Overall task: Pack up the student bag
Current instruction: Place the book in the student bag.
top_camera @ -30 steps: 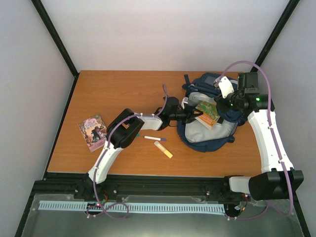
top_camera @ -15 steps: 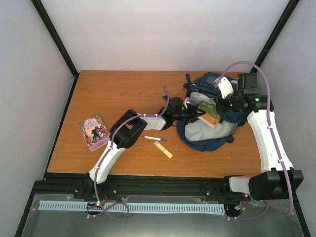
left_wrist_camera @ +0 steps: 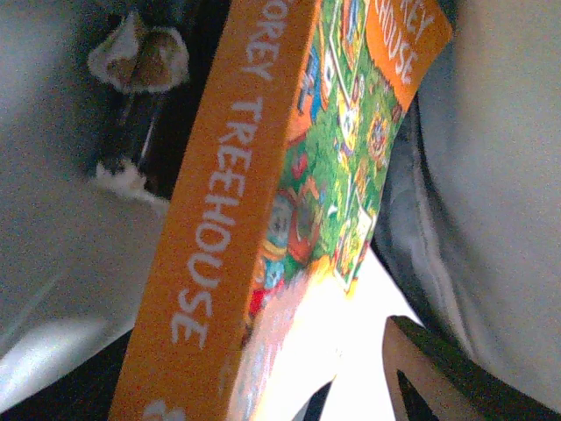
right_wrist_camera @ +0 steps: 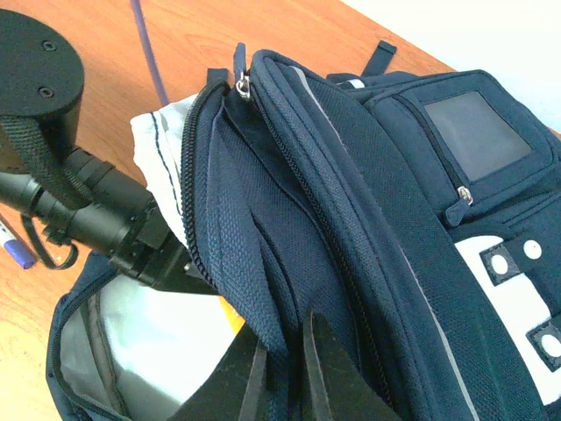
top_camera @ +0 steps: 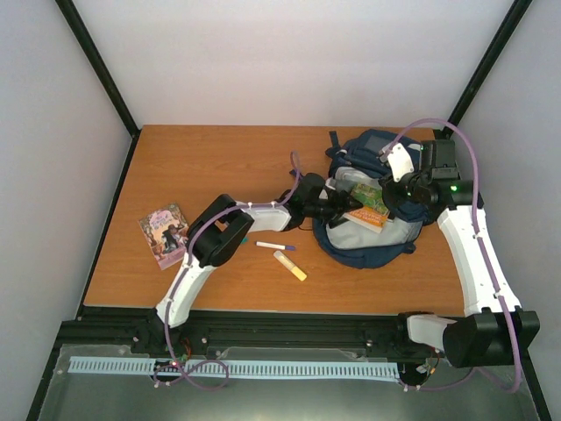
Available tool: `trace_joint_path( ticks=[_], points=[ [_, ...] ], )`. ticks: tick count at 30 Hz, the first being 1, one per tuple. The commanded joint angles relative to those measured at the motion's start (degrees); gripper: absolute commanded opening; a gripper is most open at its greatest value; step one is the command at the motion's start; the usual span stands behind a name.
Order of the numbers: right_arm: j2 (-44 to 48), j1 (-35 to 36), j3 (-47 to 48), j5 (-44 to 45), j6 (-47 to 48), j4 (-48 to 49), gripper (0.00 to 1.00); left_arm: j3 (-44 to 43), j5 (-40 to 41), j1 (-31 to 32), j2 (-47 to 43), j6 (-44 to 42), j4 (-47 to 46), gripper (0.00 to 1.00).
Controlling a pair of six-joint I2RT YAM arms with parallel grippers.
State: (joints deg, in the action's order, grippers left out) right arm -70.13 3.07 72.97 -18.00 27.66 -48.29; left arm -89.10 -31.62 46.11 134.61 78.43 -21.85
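The navy student bag [top_camera: 361, 250] lies open at the right of the table, its pale lining showing. My right gripper [top_camera: 394, 187] is shut on the edge of the bag's upper flap [right_wrist_camera: 263, 263] and holds it lifted; its tip shows in the right wrist view [right_wrist_camera: 285, 351]. My left gripper [top_camera: 340, 206] reaches into the opening, open around an orange "Treehouse" book [top_camera: 369, 210]. In the left wrist view the book [left_wrist_camera: 237, 219] fills the frame. One finger [left_wrist_camera: 421, 360] shows by its cover and the other is hidden. The flap partly covers the book.
A purple-covered book [top_camera: 165, 233] lies at the table's left. A white marker [top_camera: 274, 246] and a yellow stick [top_camera: 290, 265] lie in front of the left arm. The left arm's body [right_wrist_camera: 53, 175] sits close beside the bag opening.
The left gripper opened and let go of the book, then drew back a little. The right gripper shifted slightly.
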Motion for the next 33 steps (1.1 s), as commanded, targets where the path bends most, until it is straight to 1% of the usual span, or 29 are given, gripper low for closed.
trace_joint_path(
  ticks=[1,4,6,11,13,15,16,19,22,25,28,30,31,33],
  points=[
    [2.7,0.4,-0.4,-2.3,-2.1,8.5,0.03,2.2,0.4,1.0,-5.3,-5.9,7.0,0.70],
    [2.6,0.4,-0.4,-2.8,-2.7,8.8,0.03,2.1,1.7,1.5,-7.7,-10.0,14.6,0.75],
    [2.5,0.4,-0.2,-2.9,-2.7,8.9,0.03,2.1,4.0,2.0,-9.4,-13.1,20.3,0.77],
    [2.5,0.4,-0.3,-3.3,-3.2,9.0,0.03,0.9,13.4,3.4,-13.7,-21.2,33.9,0.81],
    [2.4,0.4,-0.3,-3.4,-3.4,8.9,0.03,1.6,16.0,3.7,-15.3,-23.0,36.3,0.81],
    [2.3,0.4,-0.2,-3.4,-3.4,8.9,0.03,3.3,17.4,4.0,-16.9,-23.8,36.5,0.82],
    [2.2,0.4,-0.2,-3.3,-3.3,8.9,0.03,4.5,17.7,4.2,-17.8,-24.4,35.8,0.80],
    [1.9,0.4,0.0,-3.6,-3.6,8.9,0.03,6.9,16.2,5.0,-19.4,-26.5,31.6,0.71],
    [1.8,0.4,0.1,-4.2,-3.9,9.2,0.03,5.2,13.6,6.0,-17.9,-28.2,30.8,0.53],
    [1.6,0.4,0.1,-4.4,-3.9,9.2,0.03,3.3,13.0,7.1,-15.9,-29.6,30.9,0.40],
    [1.6,0.4,0.2,-4.9,-3.9,9.0,0.03,3.5,13.0,7.5,-14.5,-28.9,29.3,0.17],
    [1.9,0.4,-0.2,-5.6,-3.8,9.1,0.03,3.0,13.1,7.5,-13.1,-28.3,29.2,0.05],
    [2.1,0.4,-0.5,-5.9,-3.9,9.2,0.03,2.7,13.2,7.5,-12.5,-27.9,29.2,0.02],
    [2.7,0.4,-1.1,-6.6,-4.1,9.5,0.03,2.5,13.7,7.5,-11.4,-27.1,28.8,0.01]
  ],
)
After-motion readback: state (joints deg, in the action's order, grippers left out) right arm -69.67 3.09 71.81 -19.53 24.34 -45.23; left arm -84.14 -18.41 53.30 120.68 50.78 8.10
